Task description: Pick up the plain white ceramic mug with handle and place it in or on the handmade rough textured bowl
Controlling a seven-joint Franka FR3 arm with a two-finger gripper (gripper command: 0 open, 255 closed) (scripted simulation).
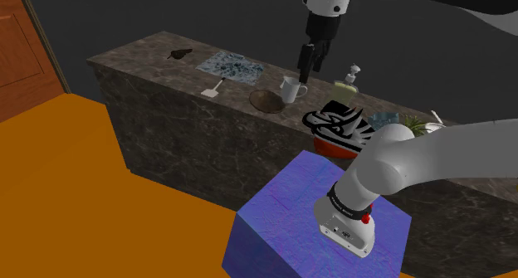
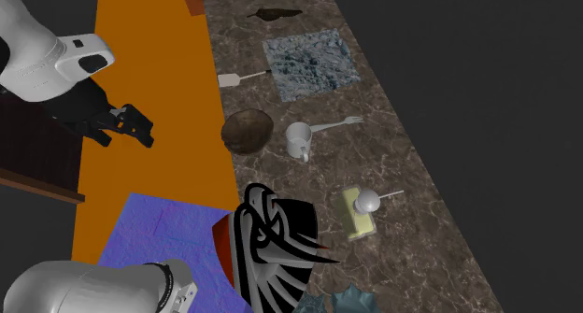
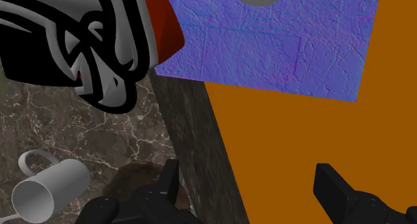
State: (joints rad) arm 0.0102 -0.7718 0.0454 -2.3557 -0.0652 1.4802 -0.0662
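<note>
A white mug [image 1: 290, 89] with a handle stands upright on the dark marble counter [image 1: 166, 77]. Just to its left in the shoulder view lies a brown, rough-looking bowl [image 1: 266, 99]. My black gripper [image 1: 307, 70] hangs open high up and off to the side of the mug, holding nothing. From the second exterior view the mug [image 2: 299, 139] and bowl [image 2: 247, 131] sit side by side, while the gripper [image 2: 134, 124] appears high up over the orange floor. In the wrist view the mug [image 3: 45, 189] lies beside the left finger, the bowl [image 3: 130, 182] is partly hidden behind it, and the gripper [image 3: 250, 192] is open.
A black-and-white patterned vessel on a red base [image 1: 336, 123] stands on the counter near the blue stand [image 1: 315, 210]. A soap dispenser [image 1: 353, 77], a blue-grey mat [image 1: 231, 66], a white spatula [image 1: 214, 89] and a fork [image 2: 336, 124] lie around the mug. Orange floor [image 1: 100, 193] runs below.
</note>
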